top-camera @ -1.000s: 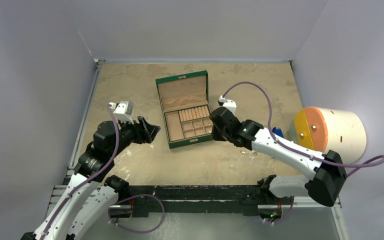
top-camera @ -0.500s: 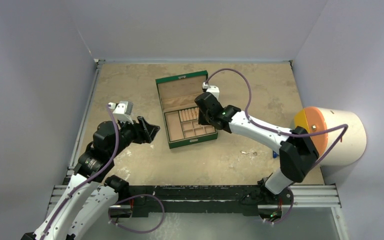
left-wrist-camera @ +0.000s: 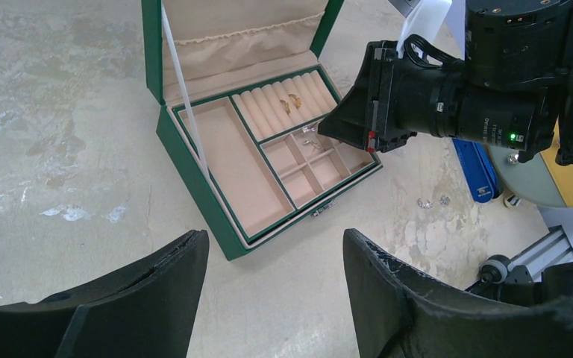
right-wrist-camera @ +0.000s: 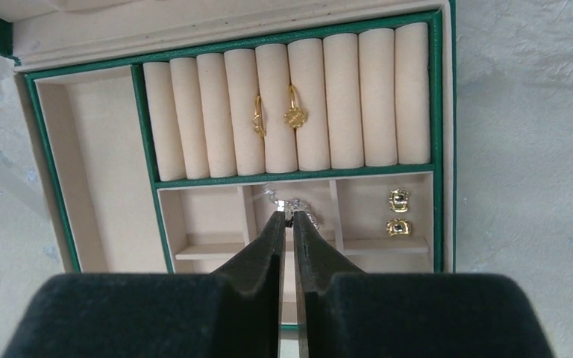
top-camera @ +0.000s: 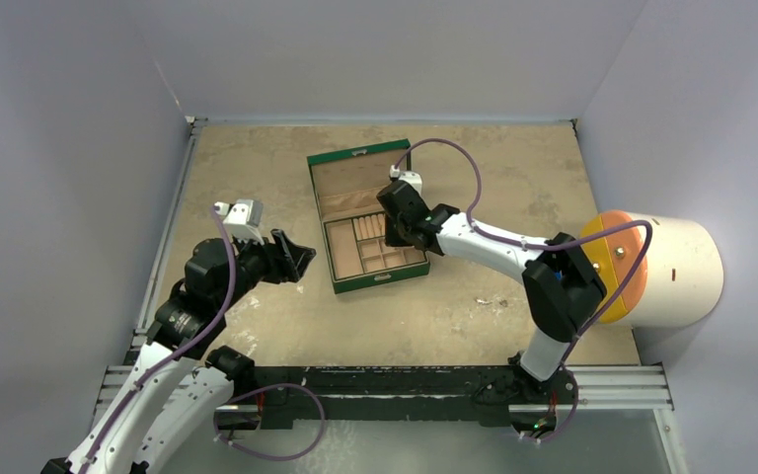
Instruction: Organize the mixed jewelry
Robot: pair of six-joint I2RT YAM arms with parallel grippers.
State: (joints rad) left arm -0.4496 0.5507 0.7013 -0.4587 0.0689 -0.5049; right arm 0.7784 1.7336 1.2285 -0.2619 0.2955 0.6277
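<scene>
The green box (top-camera: 365,153) lies open mid-table. My right gripper (right-wrist-camera: 287,215) hangs over its small compartments, jaws all but closed on a small silvery piece (right-wrist-camera: 298,205) at their tips, low over the middle compartment. Two gold rings (right-wrist-camera: 258,118) sit in the ring rolls, and two gold studs (right-wrist-camera: 398,200) lie in the right compartment. From the left wrist view the right gripper (left-wrist-camera: 321,128) reaches into the box (left-wrist-camera: 194,179) from the right. Two loose silvery pieces (left-wrist-camera: 425,202) lie on the table beside it. My left gripper (left-wrist-camera: 274,235) is open and empty, left of the box.
A blue clip-like tool (left-wrist-camera: 474,168) lies on the table right of the box. A big white cylinder with an orange and yellow face (top-camera: 671,272) stands at the right wall. The box lid (right-wrist-camera: 194,19) stands open at the far side.
My right arm has swung left and away from the near edge, from the table beside the box's right corner to over its small compartments. The left arm has not moved.
</scene>
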